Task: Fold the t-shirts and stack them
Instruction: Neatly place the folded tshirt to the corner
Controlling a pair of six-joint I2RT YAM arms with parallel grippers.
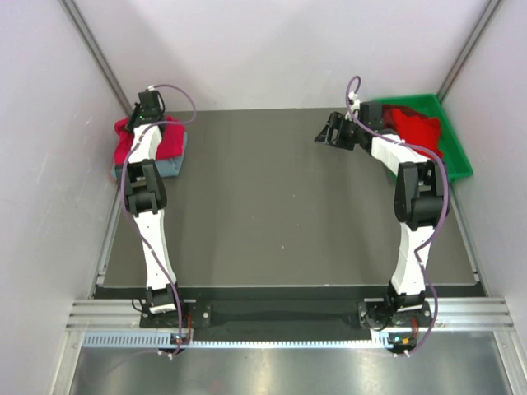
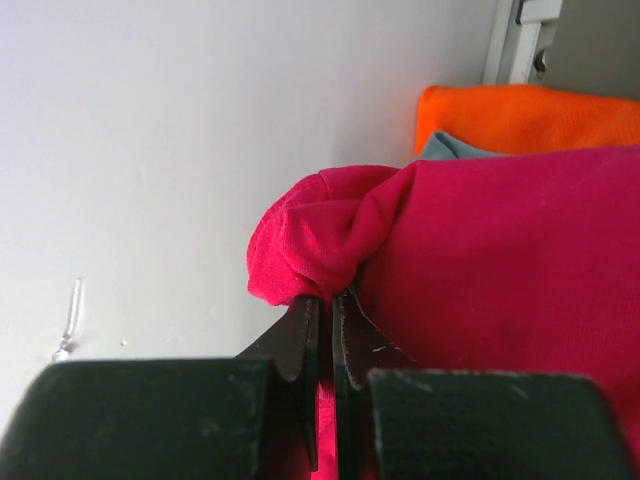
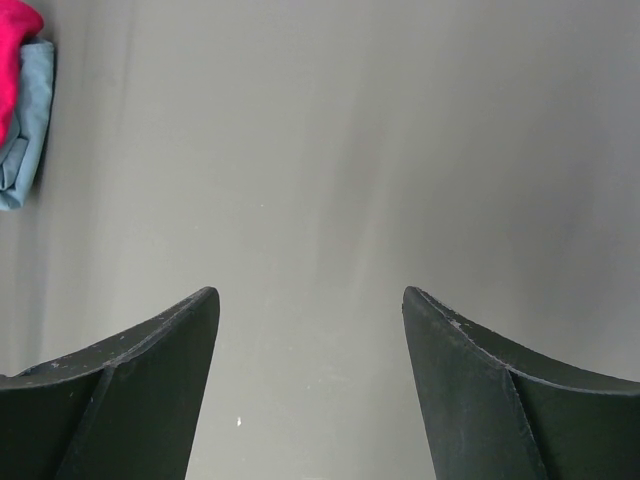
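At the far left corner of the table (image 1: pixel 263 214) lies the stack: a red shirt (image 2: pixel 500 260) on top of a grey-blue shirt (image 1: pixel 173 167), with an orange cloth (image 2: pixel 520 110) showing behind them in the left wrist view. The left gripper (image 2: pixel 325 300) is over this stack, its jaws pressed almost together on a bunched fold at the red shirt's edge.

The right gripper (image 3: pixel 310 295) hangs above bare table near the far right edge. Its jaws are spread wide and hold nothing. Just beside it is the green bin (image 1: pixel 457 156), where the unfolded red shirts (image 1: pixel 416 127) wait.

The step looks like settling the red shirt on the stack. To do it well, the bunched fold should be drawn out flat and square with the grey-blue shirt before letting go. The jaws should open fully and lift straight up, so the cloth does not drag.
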